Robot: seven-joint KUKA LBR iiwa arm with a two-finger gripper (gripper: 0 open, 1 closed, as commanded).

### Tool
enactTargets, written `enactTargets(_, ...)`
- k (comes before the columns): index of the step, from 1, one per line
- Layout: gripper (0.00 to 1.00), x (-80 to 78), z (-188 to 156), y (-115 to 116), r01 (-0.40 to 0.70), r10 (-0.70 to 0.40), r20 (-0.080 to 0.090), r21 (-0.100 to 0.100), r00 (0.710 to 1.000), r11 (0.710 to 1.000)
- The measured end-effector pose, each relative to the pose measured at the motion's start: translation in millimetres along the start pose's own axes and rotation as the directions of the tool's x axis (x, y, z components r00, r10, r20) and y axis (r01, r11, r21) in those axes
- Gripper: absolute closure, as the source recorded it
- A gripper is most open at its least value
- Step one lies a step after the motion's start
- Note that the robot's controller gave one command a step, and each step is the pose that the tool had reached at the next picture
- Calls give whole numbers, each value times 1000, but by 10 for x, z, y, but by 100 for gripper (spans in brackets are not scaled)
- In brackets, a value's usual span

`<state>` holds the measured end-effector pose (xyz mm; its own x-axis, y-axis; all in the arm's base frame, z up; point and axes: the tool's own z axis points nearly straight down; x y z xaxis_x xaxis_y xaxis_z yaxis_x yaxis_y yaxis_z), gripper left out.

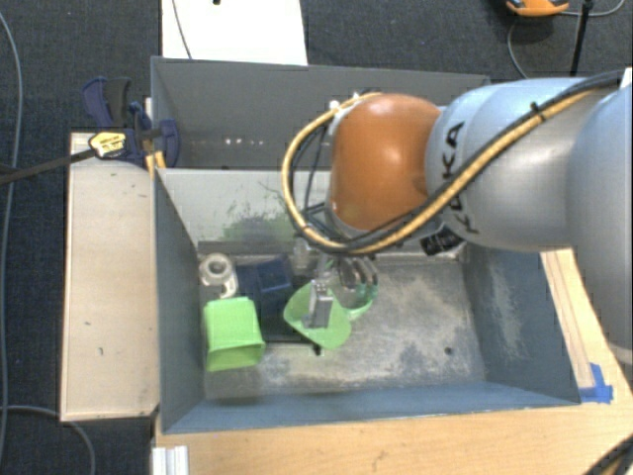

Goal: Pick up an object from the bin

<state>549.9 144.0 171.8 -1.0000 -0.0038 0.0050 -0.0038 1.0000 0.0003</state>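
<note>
While the gripper [321, 307] rests low over a pale green flat piece [336, 332], left of centre in the bin [425, 330] beside a dark blue block [265, 280], its opening cannot be told. Probably the grasp stage; next, firm closure and lift.

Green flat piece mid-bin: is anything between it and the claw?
Nothing visible. The claw is right down over the green flat piece; the dark blue thing and green block lie beside it, at the view's left.
</note>
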Motion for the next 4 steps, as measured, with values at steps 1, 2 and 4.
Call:
enactTargets(1,0,-13,-46,-8,-4,4,7,-1,1000,1000)
enactTargets(2,0,183,215,-112,29,-29,6,-1,1000,1000)
enactTargets(4,0,224,464,-66,65,-65,6,-1,998,998)
